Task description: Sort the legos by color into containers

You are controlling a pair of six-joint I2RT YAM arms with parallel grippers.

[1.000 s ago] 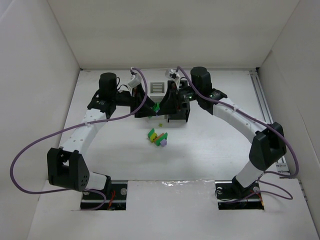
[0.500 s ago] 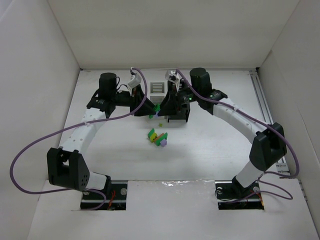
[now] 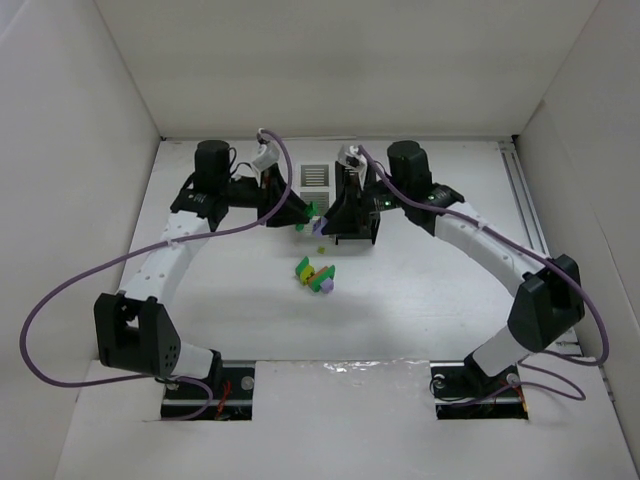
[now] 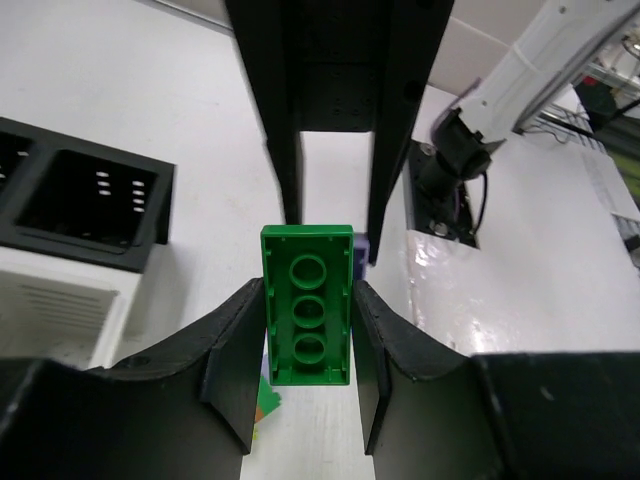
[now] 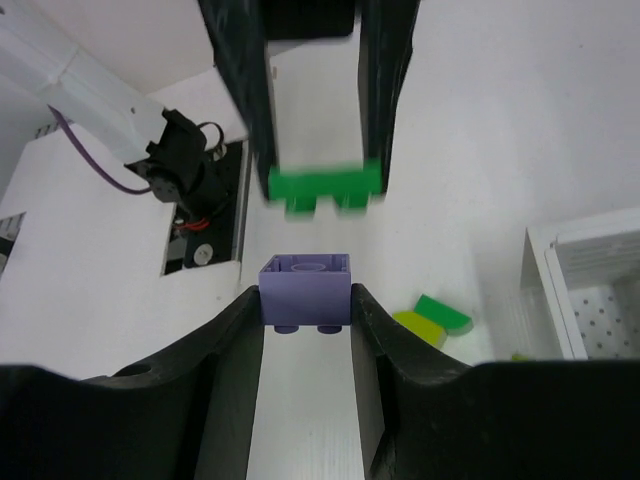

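Observation:
My left gripper (image 4: 308, 292) is shut on a green lego (image 4: 307, 305), its underside facing the camera. My right gripper (image 5: 305, 296) is shut on a purple lego (image 5: 305, 288). The two grippers face each other tip to tip above the table, left (image 3: 303, 212) and right (image 3: 328, 220), just in front of the containers (image 3: 315, 176). The green lego (image 5: 325, 186) hangs a little apart from the purple one. More legos (image 3: 315, 273), green, yellow, orange and purple, lie in a small pile on the table. A tiny yellow piece (image 3: 320, 248) lies alone.
A black bin (image 4: 90, 200) and a white bin (image 4: 50, 300) show at the left of the left wrist view. A white bin (image 5: 590, 270) shows at the right of the right wrist view. White walls enclose the table on three sides.
Both grippers have drawn slightly apart with their legos. The right arm's elbow has swung outward to the right. The pile on the table has not moved.

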